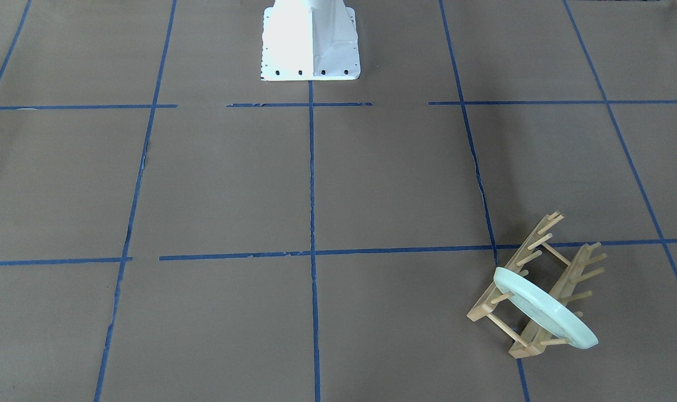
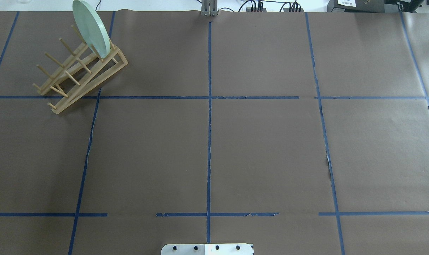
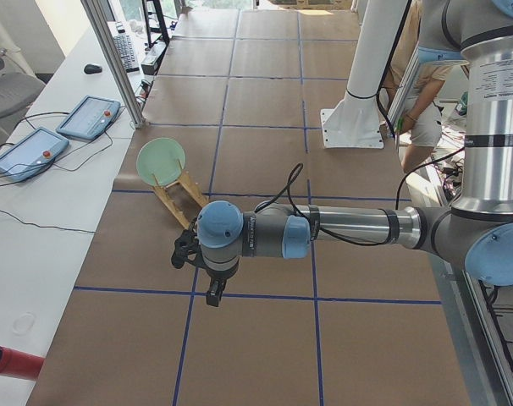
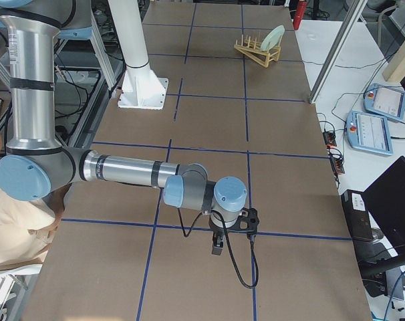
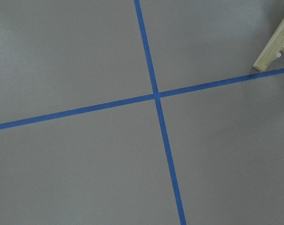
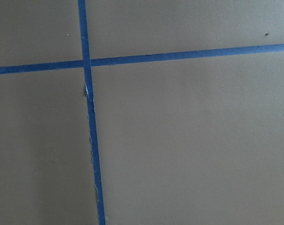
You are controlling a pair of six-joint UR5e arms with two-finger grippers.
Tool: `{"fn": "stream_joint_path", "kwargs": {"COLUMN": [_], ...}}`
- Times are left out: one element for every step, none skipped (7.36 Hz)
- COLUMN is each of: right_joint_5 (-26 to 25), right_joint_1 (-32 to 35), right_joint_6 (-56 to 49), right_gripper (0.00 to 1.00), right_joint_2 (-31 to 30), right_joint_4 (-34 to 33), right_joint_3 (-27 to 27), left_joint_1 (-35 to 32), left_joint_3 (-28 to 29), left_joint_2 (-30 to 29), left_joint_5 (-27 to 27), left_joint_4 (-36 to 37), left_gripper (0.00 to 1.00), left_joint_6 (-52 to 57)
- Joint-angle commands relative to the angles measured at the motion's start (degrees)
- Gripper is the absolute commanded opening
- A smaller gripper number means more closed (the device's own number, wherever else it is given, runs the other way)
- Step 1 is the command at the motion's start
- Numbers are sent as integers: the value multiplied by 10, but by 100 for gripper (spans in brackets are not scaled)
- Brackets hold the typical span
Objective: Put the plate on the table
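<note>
Claws are hanging high over the table (image 2: 264, 152), the left claw (image 3: 212, 296) and the right claw (image 4: 217, 246) both pointing down at brown paper crossed by blue tape (image 2: 209, 141). How far either is gaping cannot be told. An arm label (image 3: 502, 80) is showing print too small to read. Farthest off, the plate (image 1: 545, 308) is standing on edge in a wooden rack (image 1: 482, 306) at the robot's far left.

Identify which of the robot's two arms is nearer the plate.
The left arm: its wrist camera catches a corner of the rack holding the plate; the right arm sees only the taped table.
</note>
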Motion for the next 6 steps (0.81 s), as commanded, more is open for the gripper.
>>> {"fn": "stream_joint_path", "kwargs": {"right_joint_5": [0,0,0,0,0,0], "right_joint_1": [0,0,0,0,0,0], "right_joint_6": [0,0,0,0,0,0], "right_gripper": [100,100,100,100,100,100], "right_joint_2": [0,0,0,0,0,0], "right_joint_4": [0,0,0,0,0,0], "right_joint_3": [-1,-1,-1,-1,-1,0], "left_joint_1": [-1,-1,-1,0,1,1], "left_joint_3": [0,-2,-2,1,39,46], "left_joint_2": [-2,-2,-7,-23,-42,-54], "left_joint_5": [0,2,0,1,-2,-12], "left_joint_4": [-16,-26,-53,-128,-188,-202], "left_gripper": [100,100,100,100,100,100], "left_joint_6": [1,0,-3,-4,-9,-105]}}
